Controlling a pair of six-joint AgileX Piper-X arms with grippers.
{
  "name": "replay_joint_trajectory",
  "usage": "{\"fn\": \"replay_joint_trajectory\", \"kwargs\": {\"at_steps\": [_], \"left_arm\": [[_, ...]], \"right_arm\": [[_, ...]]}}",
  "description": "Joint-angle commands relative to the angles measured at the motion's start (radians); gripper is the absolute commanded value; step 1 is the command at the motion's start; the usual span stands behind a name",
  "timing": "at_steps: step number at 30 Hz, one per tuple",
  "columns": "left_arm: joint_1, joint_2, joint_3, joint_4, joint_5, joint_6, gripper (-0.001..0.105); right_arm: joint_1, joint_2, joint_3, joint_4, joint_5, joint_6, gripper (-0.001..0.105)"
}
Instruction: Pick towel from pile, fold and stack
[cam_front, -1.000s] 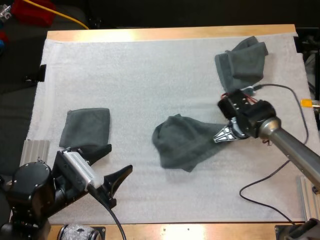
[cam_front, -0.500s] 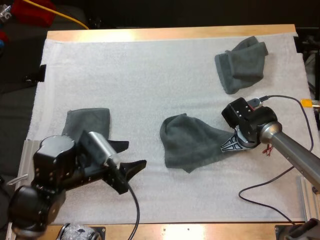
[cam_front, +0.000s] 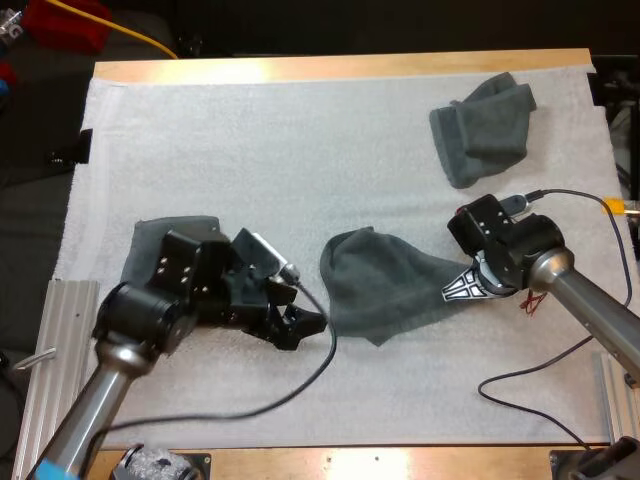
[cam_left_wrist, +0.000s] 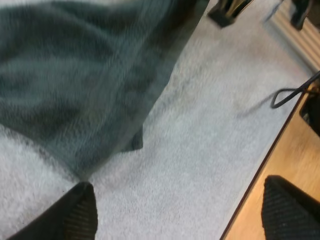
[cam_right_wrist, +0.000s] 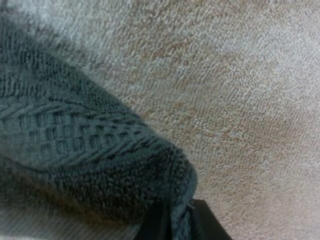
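A crumpled dark grey-green towel (cam_front: 385, 290) lies at the middle of the mat. My right gripper (cam_front: 462, 288) is shut on its right corner; the right wrist view shows that corner (cam_right_wrist: 125, 165) pinched in the gripper (cam_right_wrist: 172, 227). My left gripper (cam_front: 305, 318) sits just left of the towel's near left edge, open. In the left wrist view its fingers (cam_left_wrist: 80, 212) stand wide apart over bare mat, with the towel's edge (cam_left_wrist: 100, 90) just ahead. A folded towel (cam_front: 160, 240) lies at the left, partly hidden by my left arm. Another crumpled towel (cam_front: 485, 125) rests at the far right.
The white mat (cam_front: 280, 150) covers the wooden table (cam_front: 330, 68). A black cable (cam_front: 520, 365) loops over the mat near the front right. Aluminium rails (cam_front: 60, 330) stand at the mat's left and right edges.
My left arm has swung from the front left corner toward the middle towel's left edge. The right gripper pulled the towel slightly to the right, then held still.
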Motion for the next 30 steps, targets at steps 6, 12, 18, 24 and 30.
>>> {"fn": "replay_joint_trajectory", "kwargs": {"at_steps": [6, 12, 18, 24, 30], "left_arm": [[-0.003, 0.102, -0.007, -0.007, -0.003, -0.005, 0.066], [-0.003, 0.183, 0.013, -0.024, 0.000, 0.002, 0.066], [-0.003, 0.246, 0.097, -0.097, 0.005, 0.002, 0.066], [-0.003, 0.315, 0.128, -0.150, 0.054, -0.014, 0.066], [-0.007, 0.420, 0.128, -0.179, 0.085, -0.014, 0.066]], "right_arm": [[-0.003, -0.009, 0.003, 0.011, -0.023, 0.024, 0.002], [-0.003, -0.009, 0.003, 0.011, -0.023, 0.024, 0.002], [-0.003, -0.009, 0.003, 0.011, -0.023, 0.024, 0.002], [-0.003, -0.009, 0.003, 0.011, -0.023, 0.024, 0.002], [-0.003, -0.009, 0.003, 0.011, -0.023, 0.024, 0.002]]}}
